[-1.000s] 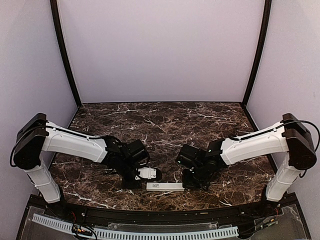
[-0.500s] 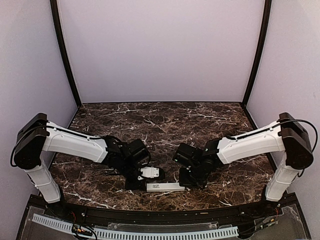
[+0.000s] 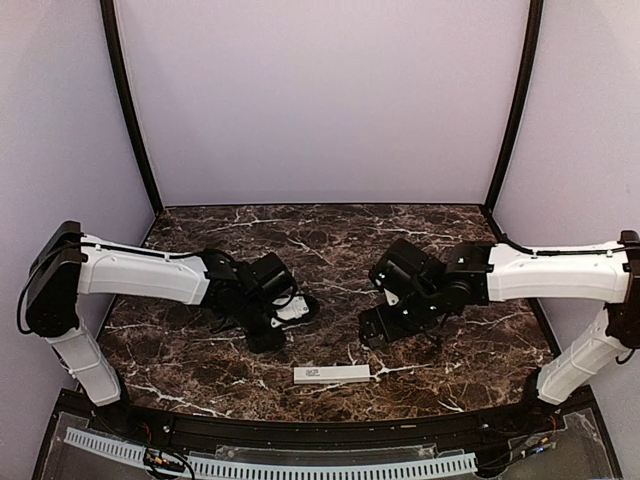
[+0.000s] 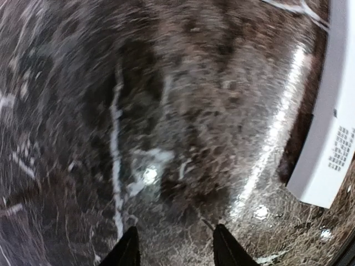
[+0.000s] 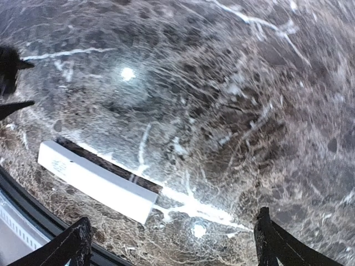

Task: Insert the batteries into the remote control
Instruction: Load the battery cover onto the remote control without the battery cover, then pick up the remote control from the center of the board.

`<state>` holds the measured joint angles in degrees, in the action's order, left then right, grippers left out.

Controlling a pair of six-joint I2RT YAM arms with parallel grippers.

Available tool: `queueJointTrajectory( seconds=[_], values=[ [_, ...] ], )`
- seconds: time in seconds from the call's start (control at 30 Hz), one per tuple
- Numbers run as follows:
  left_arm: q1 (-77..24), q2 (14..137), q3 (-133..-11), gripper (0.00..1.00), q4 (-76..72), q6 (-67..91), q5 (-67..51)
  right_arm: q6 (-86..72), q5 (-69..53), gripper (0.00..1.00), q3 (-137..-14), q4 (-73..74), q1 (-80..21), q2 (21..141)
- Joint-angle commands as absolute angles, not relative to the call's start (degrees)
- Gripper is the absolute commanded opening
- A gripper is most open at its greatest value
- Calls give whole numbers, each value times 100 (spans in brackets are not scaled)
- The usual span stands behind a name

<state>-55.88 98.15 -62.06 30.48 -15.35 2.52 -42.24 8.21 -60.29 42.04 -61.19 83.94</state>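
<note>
A dark marble table (image 3: pixel 330 240), veined in white, is enclosed by pale lilac walls (image 3: pixel 320 100). The remote control (image 3: pixel 333 374) is laid flat near the table's front edge. Behind the remote control, the left gripper (image 4: pixel 176 252) is seen partly open and the right gripper (image 5: pixel 172 244) spread wide; nothing is gripped by either.
</note>
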Motion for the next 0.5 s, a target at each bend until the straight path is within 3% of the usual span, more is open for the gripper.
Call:
queueJointTrajectory(
  seconds=[0.0,0.07,0.17,0.47],
  values=[
    [-5183,8985,-6064,54,3172,-480,1057,-1506,323,99,-6421,3656,-6310,8417],
    [-4940,8486,-5870,63,2892,-197,1104,-542,-334,99,-6531,3320,-6440,8593],
    [-4746,7720,-5552,68,2402,-64,1145,475,-592,99,-6959,3215,-6708,9111],
    [-4620,7086,-5090,73,1804,-189,1018,1678,-516,99,-7802,3861,-6969,10570]
  ],
)
